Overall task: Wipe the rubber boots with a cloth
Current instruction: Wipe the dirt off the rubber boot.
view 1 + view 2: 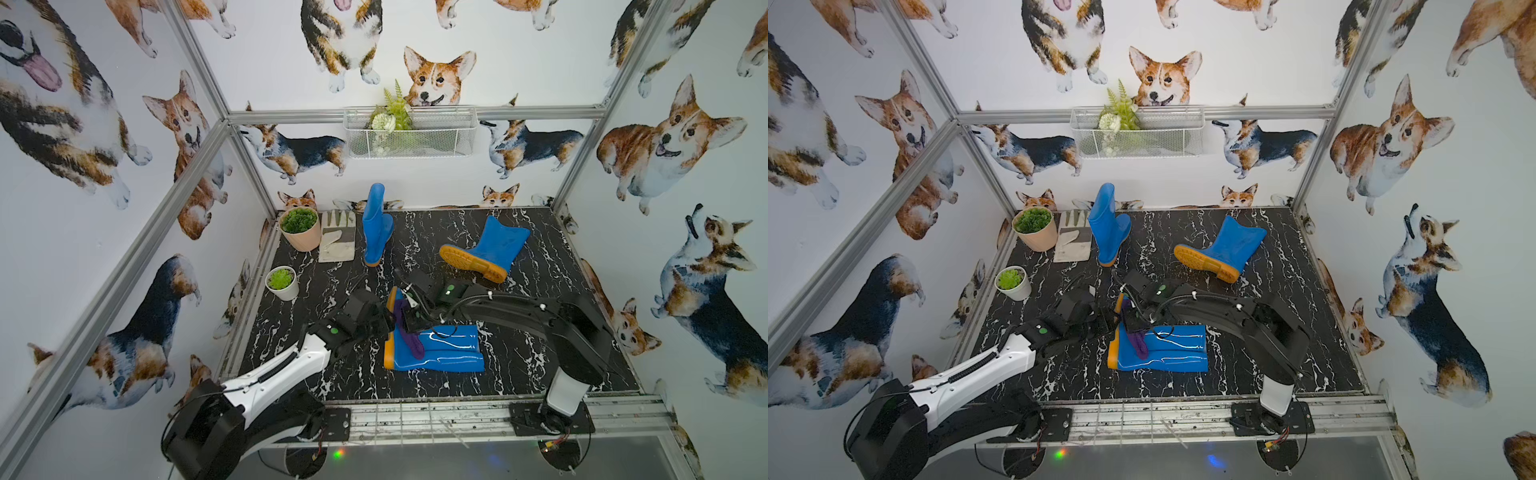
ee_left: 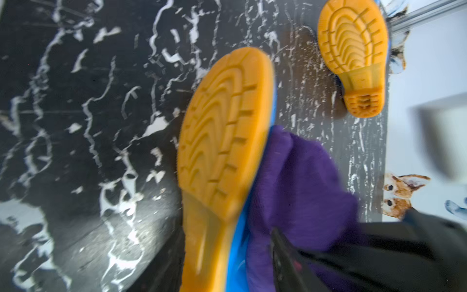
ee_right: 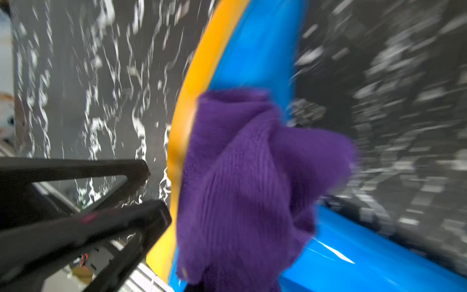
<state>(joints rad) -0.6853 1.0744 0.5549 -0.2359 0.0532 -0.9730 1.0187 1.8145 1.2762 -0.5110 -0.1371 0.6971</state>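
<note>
The right end effector (image 2: 278,242) pinches the cloth (image 1: 415,347), draped over the lying boot (image 1: 449,351) at 6 o'clock on the surface (image 1: 515,374). The right wrist view shows the left end effector (image 3: 154,195), fingers spread apart, holding nothing, just beside the sole (image 3: 187,113)

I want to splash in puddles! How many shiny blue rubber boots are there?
3. One boot stands upright at the back beside the beige work glove; one lies on its side back right; one lies in front under the purple cloth.

Peach pot (image 1: 301,243), white pot (image 1: 286,291), work glove (image 1: 337,241), wire basket (image 1: 442,137) (fern (image 1: 392,104) inside)
</note>
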